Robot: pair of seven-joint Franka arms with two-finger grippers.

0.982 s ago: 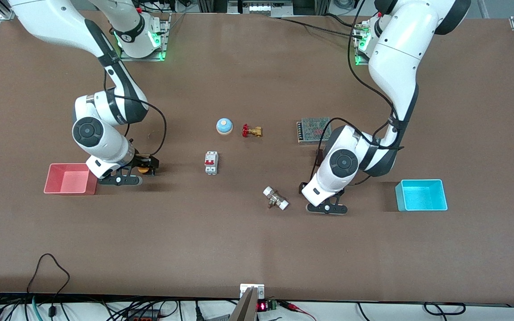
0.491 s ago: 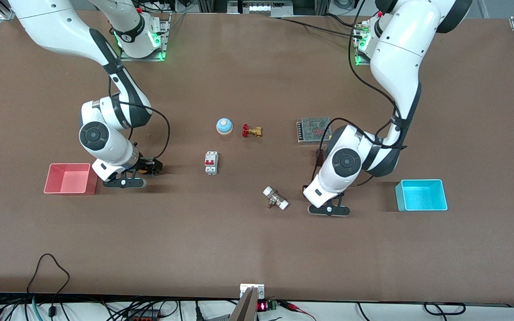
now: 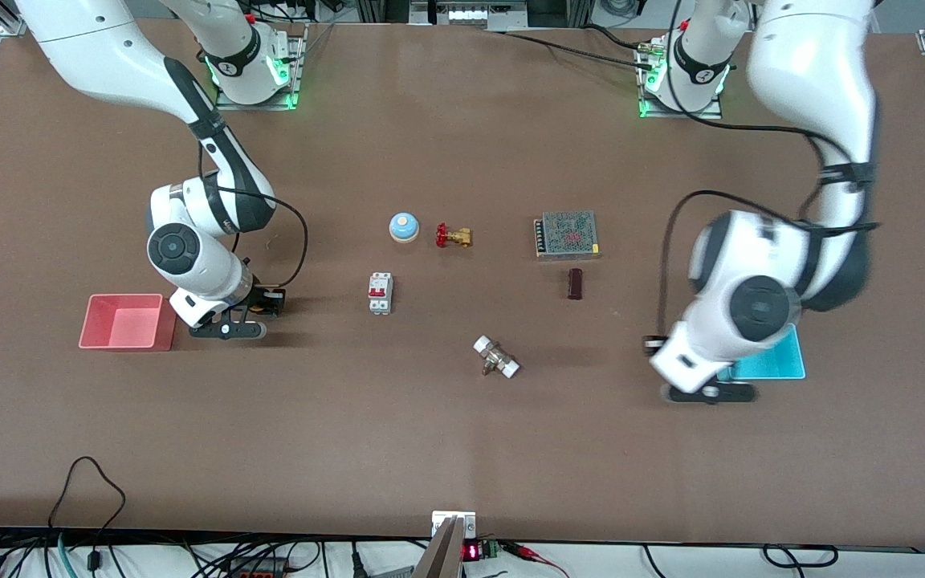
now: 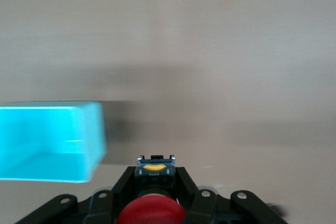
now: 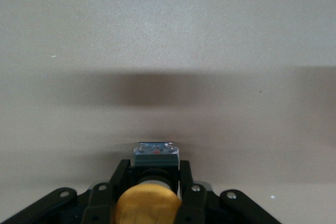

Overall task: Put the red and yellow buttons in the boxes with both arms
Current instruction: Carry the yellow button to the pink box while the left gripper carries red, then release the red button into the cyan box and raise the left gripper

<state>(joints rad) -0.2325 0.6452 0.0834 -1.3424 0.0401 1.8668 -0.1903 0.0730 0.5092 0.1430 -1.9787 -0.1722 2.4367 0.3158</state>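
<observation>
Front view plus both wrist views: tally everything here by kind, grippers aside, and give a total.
Push buttons: 2, red button in the left gripper, yellow button in the right gripper
Boxes: 2, pink box, cyan box
Bell: 1
Valve: 1
Circuit breaker: 1
Power supply: 1
Dark block: 1
Metal fitting: 1
Total: 10

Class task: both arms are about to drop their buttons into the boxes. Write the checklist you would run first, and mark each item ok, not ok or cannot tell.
1. Left gripper holds red button: ok.
2. Right gripper holds yellow button: ok.
3. Left gripper above cyan box: cannot tell; its wrist view shows the box off to one side.
4. Right gripper above pink box: not ok; it is beside it.
5. Pink box interior free: ok.
</observation>
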